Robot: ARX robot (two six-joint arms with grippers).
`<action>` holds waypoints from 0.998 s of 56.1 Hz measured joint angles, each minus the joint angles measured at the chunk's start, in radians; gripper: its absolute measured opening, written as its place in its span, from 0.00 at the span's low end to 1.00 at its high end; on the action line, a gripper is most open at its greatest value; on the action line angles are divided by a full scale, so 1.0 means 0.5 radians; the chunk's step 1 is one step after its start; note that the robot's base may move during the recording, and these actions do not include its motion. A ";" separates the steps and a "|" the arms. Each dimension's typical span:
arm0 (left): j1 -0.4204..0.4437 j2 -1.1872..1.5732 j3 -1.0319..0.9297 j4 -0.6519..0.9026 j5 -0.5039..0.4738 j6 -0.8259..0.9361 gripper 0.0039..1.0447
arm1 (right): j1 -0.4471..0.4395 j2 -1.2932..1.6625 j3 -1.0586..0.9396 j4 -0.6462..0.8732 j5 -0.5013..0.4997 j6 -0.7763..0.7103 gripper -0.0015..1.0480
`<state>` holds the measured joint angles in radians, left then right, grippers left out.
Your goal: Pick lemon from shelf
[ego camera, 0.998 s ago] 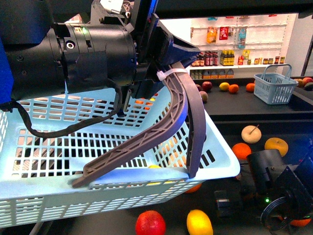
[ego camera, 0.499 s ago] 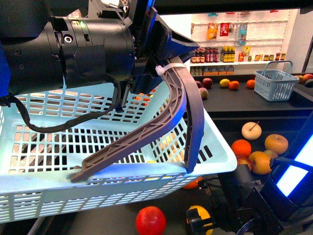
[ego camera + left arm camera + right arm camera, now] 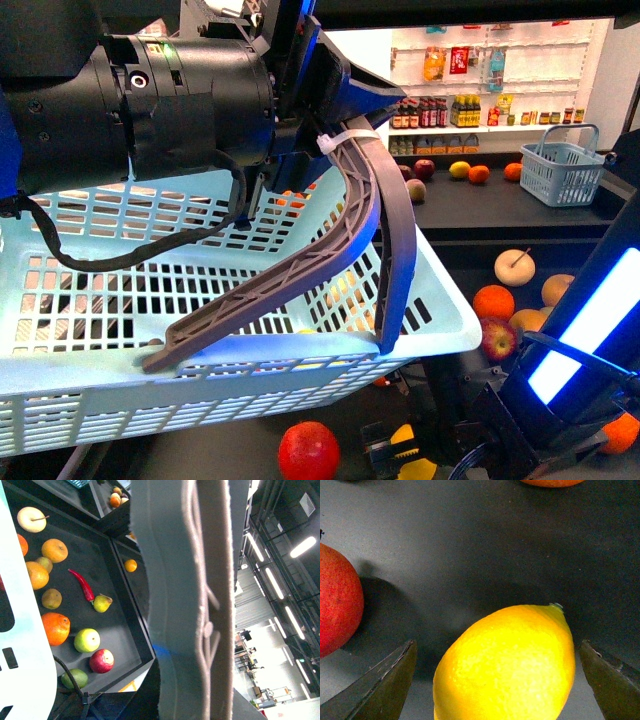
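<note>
The lemon (image 3: 505, 665), bright yellow and oval, lies on the black shelf tray (image 3: 470, 540) between the two dark fingers of my right gripper (image 3: 497, 645). The jaws stand wide open, one on each side, not touching it. In the front view the right gripper (image 3: 400, 452) is low on the near tray and mostly covers the lemon (image 3: 404, 434). My left gripper (image 3: 330, 110) is shut on the grey-brown basket handle (image 3: 385, 230) and holds the pale blue basket (image 3: 100, 390) up in front of the camera. The handle fills the left wrist view (image 3: 212, 605).
A red apple (image 3: 308, 450) lies close beside the lemon, also in the right wrist view (image 3: 335, 605). Oranges (image 3: 493, 302) and a pale stemmed fruit (image 3: 514, 267) lie further right. A small blue basket (image 3: 563, 170) stands on the far shelf. The left wrist view shows a tray (image 3: 120, 625) of mixed fruit.
My right arm has swung in from the right and come down over the lemon, which showed in full before. The left gripper and basket have barely shifted.
</note>
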<state>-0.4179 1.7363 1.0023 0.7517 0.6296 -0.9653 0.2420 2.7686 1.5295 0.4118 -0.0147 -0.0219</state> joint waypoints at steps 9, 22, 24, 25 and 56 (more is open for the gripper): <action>0.000 0.000 0.000 0.000 0.000 0.000 0.07 | 0.000 0.027 0.014 -0.019 0.007 -0.012 0.93; 0.000 0.000 0.000 0.000 0.001 0.000 0.07 | -0.001 0.031 0.015 -0.024 0.021 -0.040 0.79; 0.000 0.000 0.000 0.000 0.001 0.000 0.07 | -0.002 0.031 0.015 -0.022 0.021 -0.041 0.77; 0.000 0.000 0.000 0.000 0.000 -0.001 0.07 | -0.002 0.031 0.015 -0.019 0.021 -0.043 0.76; 0.000 0.000 0.000 0.000 0.001 0.000 0.07 | -0.189 -0.235 -0.187 0.004 0.368 -0.214 0.76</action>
<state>-0.4179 1.7363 1.0023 0.7517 0.6300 -0.9653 0.1474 2.6511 1.4361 0.4137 0.1692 -0.1291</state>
